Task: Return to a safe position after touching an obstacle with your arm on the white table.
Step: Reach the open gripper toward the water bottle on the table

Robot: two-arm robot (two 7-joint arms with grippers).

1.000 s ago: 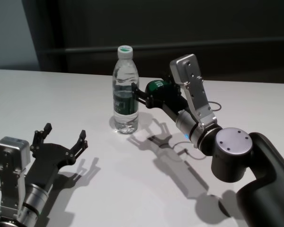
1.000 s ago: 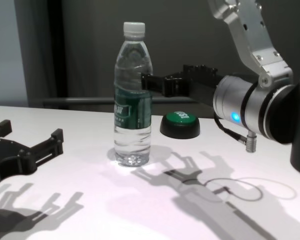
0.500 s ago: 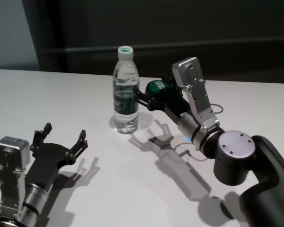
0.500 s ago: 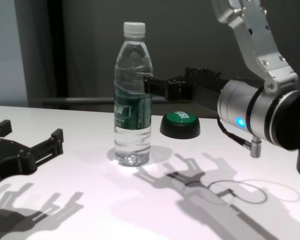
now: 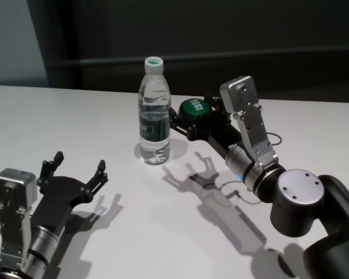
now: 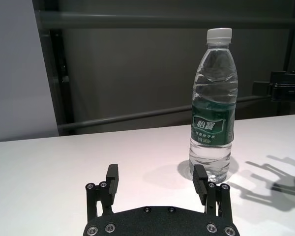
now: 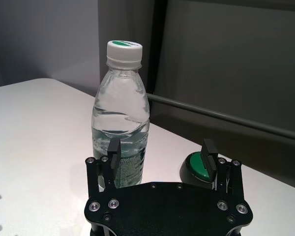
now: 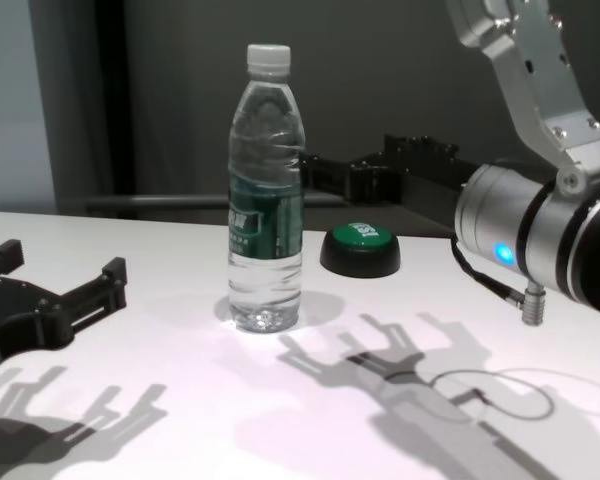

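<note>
A tall clear plastic water bottle with a white screw cap and dark green label band [image 5: 155, 113] stands upright on the glossy white worktop [image 5: 75, 122]. The right tool [image 5: 175, 120] hangs just beside its label, fingers spread and released, with nothing between them; a narrow gap seems to separate them from the bottle. Behind it, the arm partly hides a low black-based green dome button [image 5: 193, 108]. The left tool [image 5: 79, 168] rests low near the worktop's front edge, also released, well apart from the bottle, its arm cut off by the frame.
</note>
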